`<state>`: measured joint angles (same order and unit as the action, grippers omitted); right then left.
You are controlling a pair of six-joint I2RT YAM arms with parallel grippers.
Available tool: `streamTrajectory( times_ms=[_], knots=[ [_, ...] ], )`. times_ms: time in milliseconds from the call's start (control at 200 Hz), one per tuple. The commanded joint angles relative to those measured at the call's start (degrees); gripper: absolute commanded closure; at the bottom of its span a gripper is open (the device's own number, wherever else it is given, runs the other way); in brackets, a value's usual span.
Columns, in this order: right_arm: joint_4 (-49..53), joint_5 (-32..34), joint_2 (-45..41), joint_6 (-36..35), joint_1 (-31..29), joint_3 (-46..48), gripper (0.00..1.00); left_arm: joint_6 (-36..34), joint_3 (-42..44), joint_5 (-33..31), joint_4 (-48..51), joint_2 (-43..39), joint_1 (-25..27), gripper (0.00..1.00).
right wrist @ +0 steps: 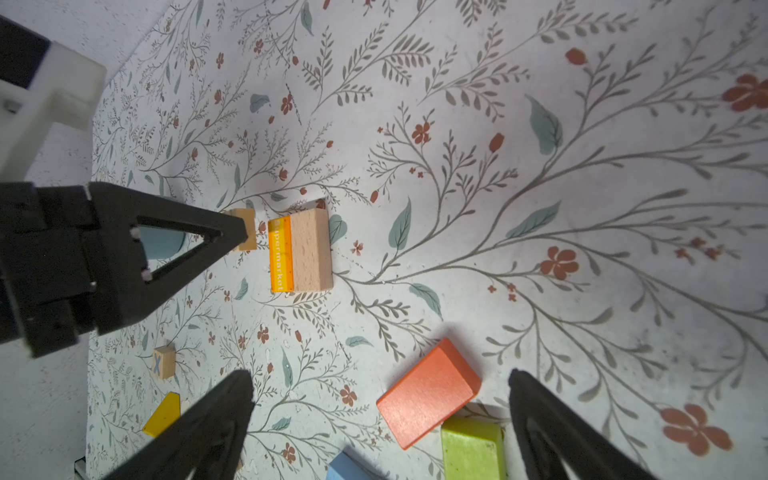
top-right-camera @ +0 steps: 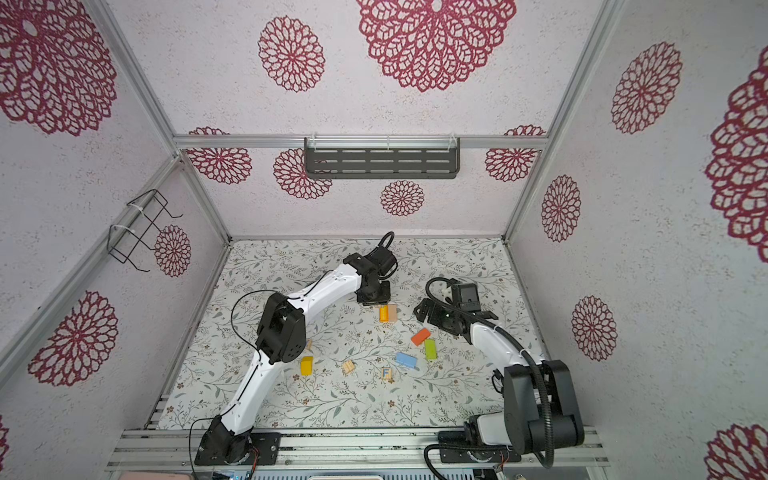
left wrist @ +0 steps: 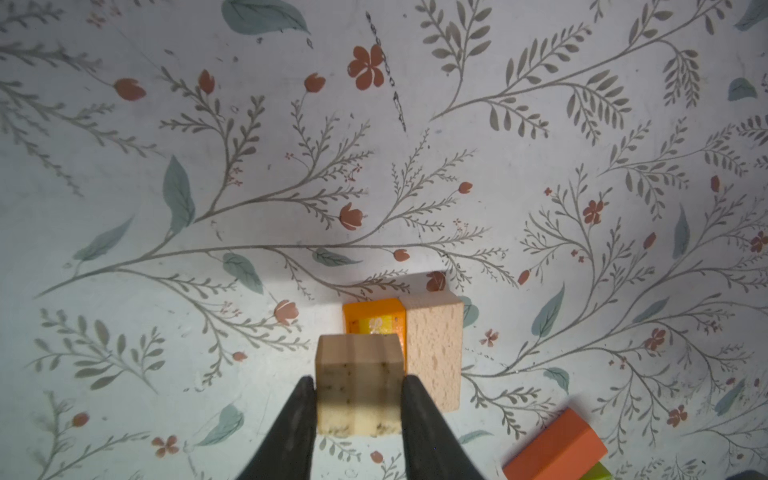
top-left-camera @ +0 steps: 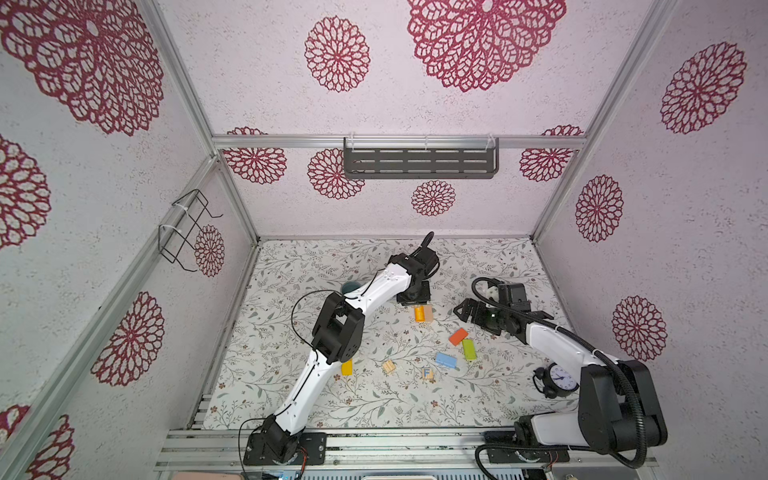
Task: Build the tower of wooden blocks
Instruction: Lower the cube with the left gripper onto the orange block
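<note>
My left gripper (left wrist: 358, 380) is shut on a natural wood cube (left wrist: 359, 357), held just above the mat. Right by it lie an orange block (left wrist: 374, 316) marked "Supermarket" and a pale oblong (left wrist: 434, 353), side by side, shown in a top view too (top-left-camera: 420, 313). My right gripper (right wrist: 380, 380) hangs open and empty over a red-orange block (right wrist: 428, 392), with a green block (right wrist: 471, 449) and a blue block (right wrist: 345, 469) next to it. A yellow block (top-left-camera: 346, 367), a grooved cube (top-left-camera: 389, 367) and an "F" cube (top-left-camera: 427, 374) lie nearer the front. No tower shows.
A teal cup (top-left-camera: 349, 286) stands behind the left arm's elbow. A black alarm clock (top-left-camera: 559, 378) sits at the right beside the right arm. An "X" cube (right wrist: 164, 361) lies near the left arm. The walls close in the mat (top-left-camera: 291, 266) on three sides.
</note>
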<state>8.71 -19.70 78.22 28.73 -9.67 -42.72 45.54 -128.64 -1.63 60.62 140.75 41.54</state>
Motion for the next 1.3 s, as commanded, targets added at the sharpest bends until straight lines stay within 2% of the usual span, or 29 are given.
streamTrajectory(
  times_ms=[0, 961, 1051, 1226, 1296],
  knots=[
    [-1.2, 0.0, -2.5, 1.1, 0.5, -0.1, 0.01, 1.9, -1.3, 0.4, -1.7, 1.1, 0.6, 0.64],
    [-2.3, -0.6, -2.9, 1.5, 0.5, 1.1, 0.01, 3.6, 1.5, -0.6, -2.0, -0.1, 1.8, 0.62],
    [-2.2, -0.4, -2.9, 1.4, 0.5, 1.1, 0.01, 3.6, 1.4, -1.1, -2.0, -0.6, 1.8, 0.57],
    [-1.9, -0.1, -3.1, 1.3, 0.5, 1.1, 0.01, 3.4, 1.5, -3.1, -1.3, -2.4, 1.7, 0.4],
    [-1.9, -0.1, -3.2, 1.2, 0.5, 1.1, 0.01, 3.3, 1.8, -3.9, -1.1, -3.5, 1.4, 0.36]
  ],
)
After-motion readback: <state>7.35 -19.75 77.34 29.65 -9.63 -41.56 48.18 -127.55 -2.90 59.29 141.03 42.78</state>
